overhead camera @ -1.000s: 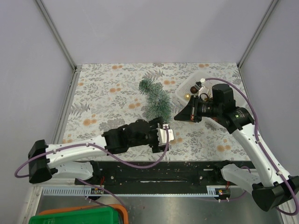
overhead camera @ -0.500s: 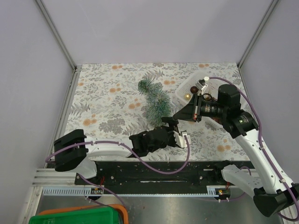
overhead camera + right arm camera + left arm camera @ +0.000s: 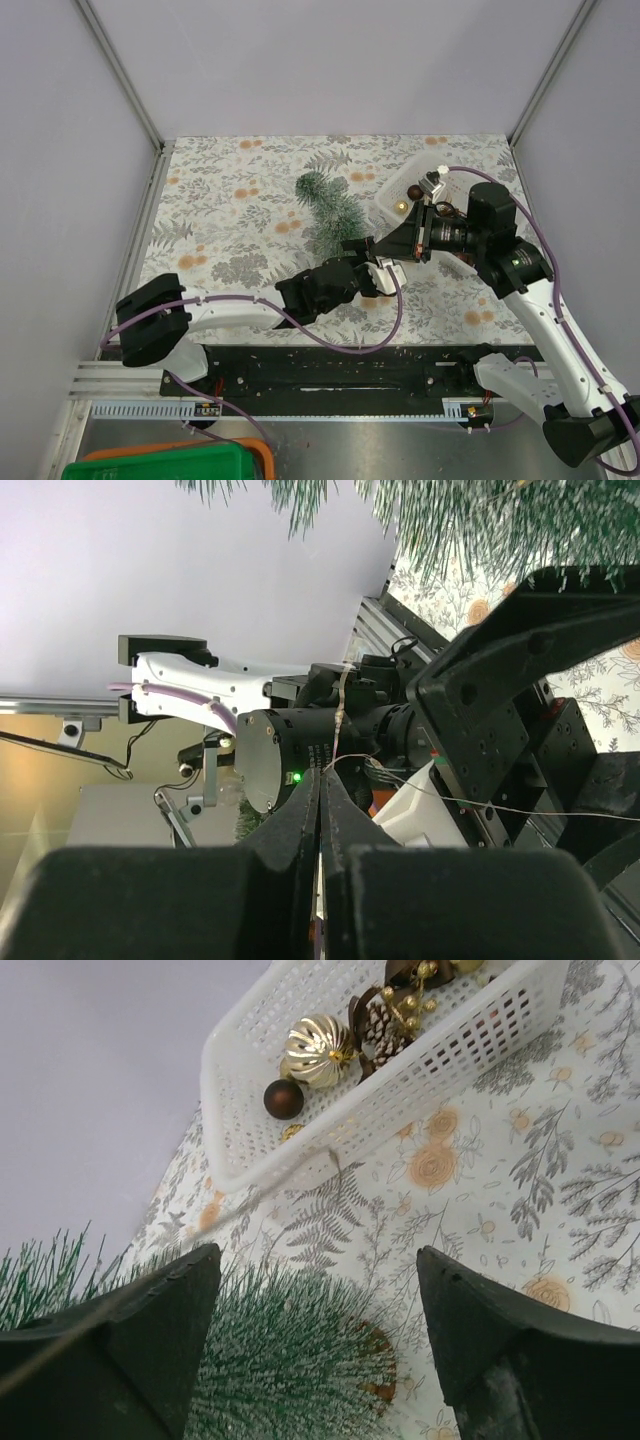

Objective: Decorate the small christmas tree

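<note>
Left wrist, left gripper [image 3: 318, 1260] spread near small christmas tree [image 3: 290, 1360], white basket [image 3: 400, 1110] beyond

The table [image 3: 150, 255] is covered by 1 cloth [image 3: 215, 215] printed with grey-green fern leaves and pale orange flowers. 2 things are seen resting directly on this cloth. 1 white basket [image 3: 392, 210] with perforated walls is set near the far right corner. The small christmas tree [image 3: 335, 212], frosted dark green, is placed just left of the basket, close to it but apart from it; whether it stands or lies cannot be told. Well apart from the basket, along the near edge, 1 black plate [image 3: 330, 365] is fixed.
</note>
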Motion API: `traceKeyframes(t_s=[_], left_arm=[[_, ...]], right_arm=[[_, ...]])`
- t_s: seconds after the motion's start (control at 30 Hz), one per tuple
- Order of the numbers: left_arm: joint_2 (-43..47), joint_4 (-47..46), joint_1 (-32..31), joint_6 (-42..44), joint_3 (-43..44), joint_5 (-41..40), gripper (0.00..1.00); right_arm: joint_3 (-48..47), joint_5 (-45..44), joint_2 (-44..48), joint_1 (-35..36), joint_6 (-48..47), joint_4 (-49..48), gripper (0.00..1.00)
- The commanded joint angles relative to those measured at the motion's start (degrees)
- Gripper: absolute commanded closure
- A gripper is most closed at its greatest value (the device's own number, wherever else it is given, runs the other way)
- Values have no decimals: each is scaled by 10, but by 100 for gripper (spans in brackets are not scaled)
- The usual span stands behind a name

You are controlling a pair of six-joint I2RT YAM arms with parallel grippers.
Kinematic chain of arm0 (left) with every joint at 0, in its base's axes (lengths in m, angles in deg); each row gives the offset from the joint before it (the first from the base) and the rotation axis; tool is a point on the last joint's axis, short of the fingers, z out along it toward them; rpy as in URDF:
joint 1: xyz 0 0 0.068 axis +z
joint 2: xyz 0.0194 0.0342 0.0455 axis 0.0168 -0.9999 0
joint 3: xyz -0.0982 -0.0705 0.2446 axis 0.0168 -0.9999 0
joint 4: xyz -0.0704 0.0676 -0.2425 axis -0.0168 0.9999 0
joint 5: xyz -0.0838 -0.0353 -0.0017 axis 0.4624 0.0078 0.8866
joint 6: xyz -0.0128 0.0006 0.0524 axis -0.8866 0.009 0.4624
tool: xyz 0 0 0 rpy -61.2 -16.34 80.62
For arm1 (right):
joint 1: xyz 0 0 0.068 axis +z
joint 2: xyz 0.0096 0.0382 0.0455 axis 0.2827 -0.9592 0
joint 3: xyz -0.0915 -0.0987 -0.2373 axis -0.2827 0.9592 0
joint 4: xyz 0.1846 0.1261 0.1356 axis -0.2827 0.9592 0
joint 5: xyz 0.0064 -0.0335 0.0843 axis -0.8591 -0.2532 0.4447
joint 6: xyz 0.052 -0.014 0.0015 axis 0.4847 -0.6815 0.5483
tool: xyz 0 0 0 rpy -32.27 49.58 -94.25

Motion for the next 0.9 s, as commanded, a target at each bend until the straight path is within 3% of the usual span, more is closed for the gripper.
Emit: traceKeyframes(t_s=[0.0,0.17,0.4,0.5,0.6,0.7,0.87], left_arm=[[-2,-35,10,-55,30,37,20],[-13,-40,23,-77,33,78,35],[-21,-47,28,-84,40,90,71],[-21,-47,28,-86,42,88,74],[-13,-34,27,-93,45,87,85],[8,28,24,-116,60,86,94],[47,254,21,-206,123,173,100]], right_arm=[[-3,25,9,4,12,-24,100],[-6,32,5,4,21,-35,100],[0,39,5,4,29,-50,100],[2,41,5,3,33,-56,100],[4,41,8,3,30,-56,100],[2,44,5,1,28,-55,100],[-13,49,-8,-16,7,-35,100]])
